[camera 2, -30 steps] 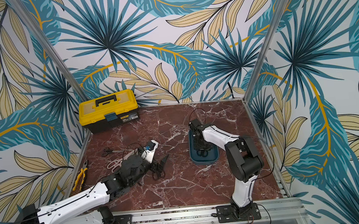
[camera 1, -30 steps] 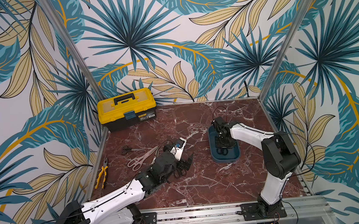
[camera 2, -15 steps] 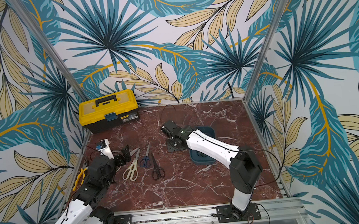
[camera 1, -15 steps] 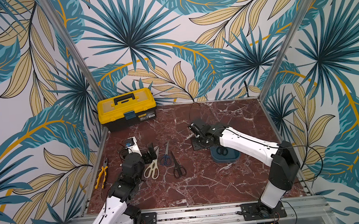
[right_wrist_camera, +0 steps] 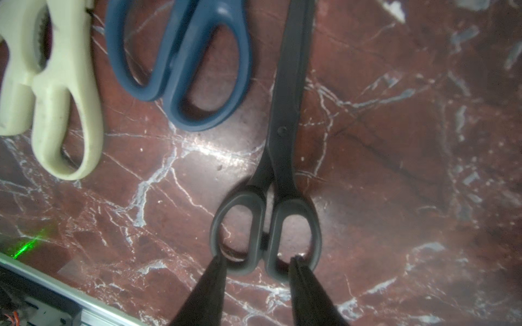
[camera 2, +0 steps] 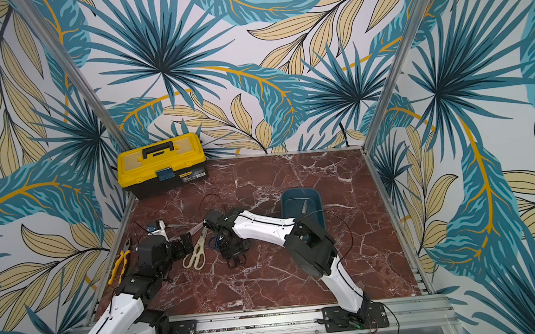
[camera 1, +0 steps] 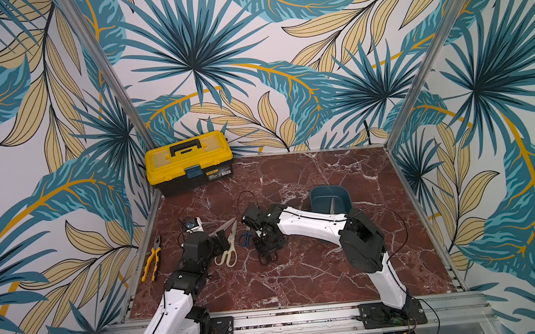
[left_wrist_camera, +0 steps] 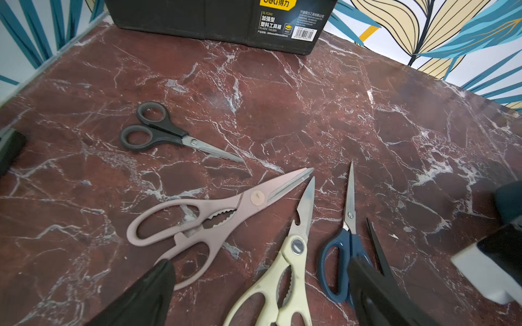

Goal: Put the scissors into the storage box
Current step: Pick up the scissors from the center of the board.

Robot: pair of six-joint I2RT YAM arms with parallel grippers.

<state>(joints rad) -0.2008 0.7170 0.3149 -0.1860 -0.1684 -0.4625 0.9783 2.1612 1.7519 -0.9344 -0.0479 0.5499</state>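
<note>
Right claw (right_wrist_camera: 257,259): jaws narrow, tips at the handle end of the black-handled, dark-bladed scissors (right_wrist_camera: 282,158), which lie flat on the red-brown marble tabletop (right_wrist_camera: 409,183). One fingertip (right_wrist_camera: 217,268) touches a loop's outer edge; the other sits over the second loop's ring. Whether I pinch yet, I cannot tell. Blue-handled scissors (right_wrist_camera: 180,56) lie just beside, cream-handled kitchen shears (right_wrist_camera: 56,84) beyond. The dark teal plastic tub (camera 1: 320,199) stands well apart, partly hidden by my forearm, with a steel blade showing inside. Judgement: squeeze both loops squarely and lift straight, clear of the blue pair. Left claw (left_wrist_camera: 261,261) gapes wide and holds nothing.
</note>
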